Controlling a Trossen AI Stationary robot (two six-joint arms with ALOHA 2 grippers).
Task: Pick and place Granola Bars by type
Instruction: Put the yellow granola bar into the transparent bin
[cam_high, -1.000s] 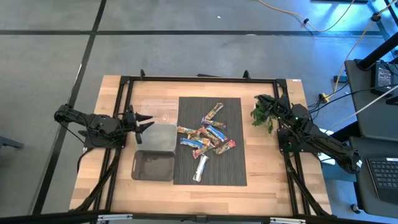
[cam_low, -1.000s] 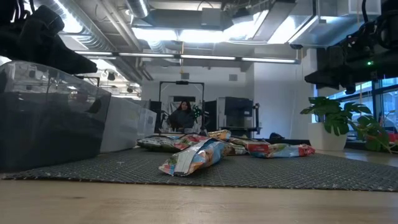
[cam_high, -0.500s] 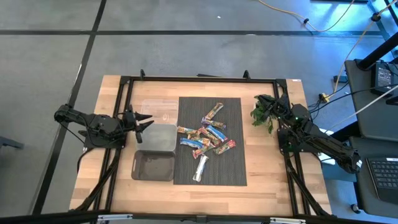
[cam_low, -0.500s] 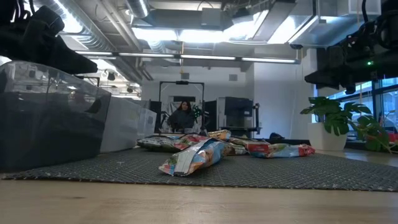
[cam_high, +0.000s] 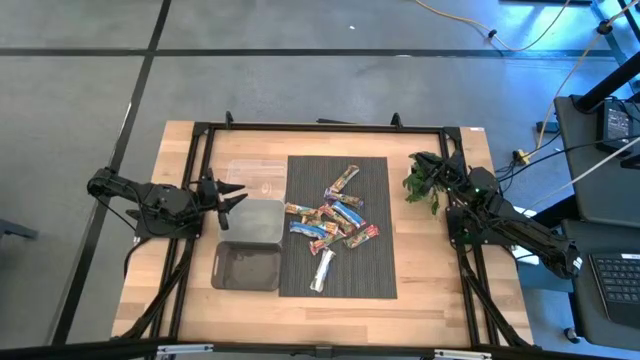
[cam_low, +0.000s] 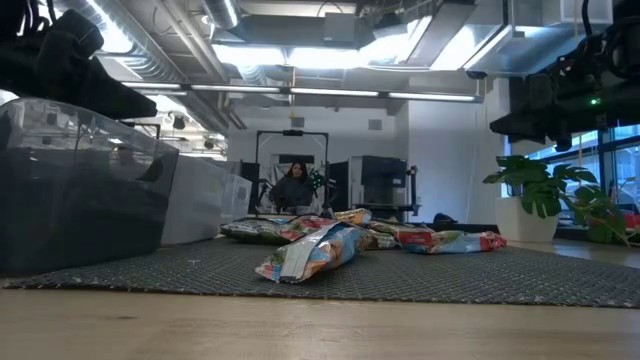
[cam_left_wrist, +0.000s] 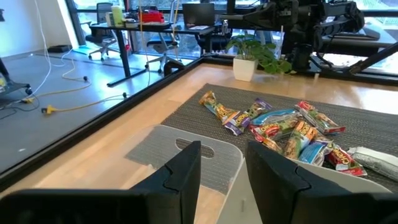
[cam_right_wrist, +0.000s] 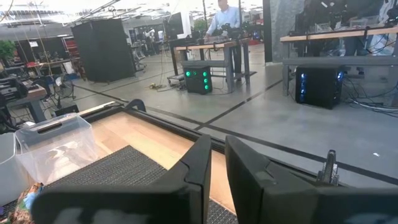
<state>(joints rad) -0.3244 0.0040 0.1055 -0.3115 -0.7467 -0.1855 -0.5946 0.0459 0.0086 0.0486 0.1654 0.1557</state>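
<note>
Basically unstarted: all granola bars (cam_high: 332, 220) piled mid-mat (cam_high: 375, 275); bins (cam_high: 247, 266) at 9 o'clock look empty. Left gripper (cam_high: 232, 199) fingers apart, holding nothing; right gripper (cam_high: 437, 172) fingers together, parked at 3 o'clock.

No change is being seen between the earlier pictures and now. Nothing on the table is being moved, nothing is being picked up or put down, and no arm is being shifted in either the high view or the low view.
</note>
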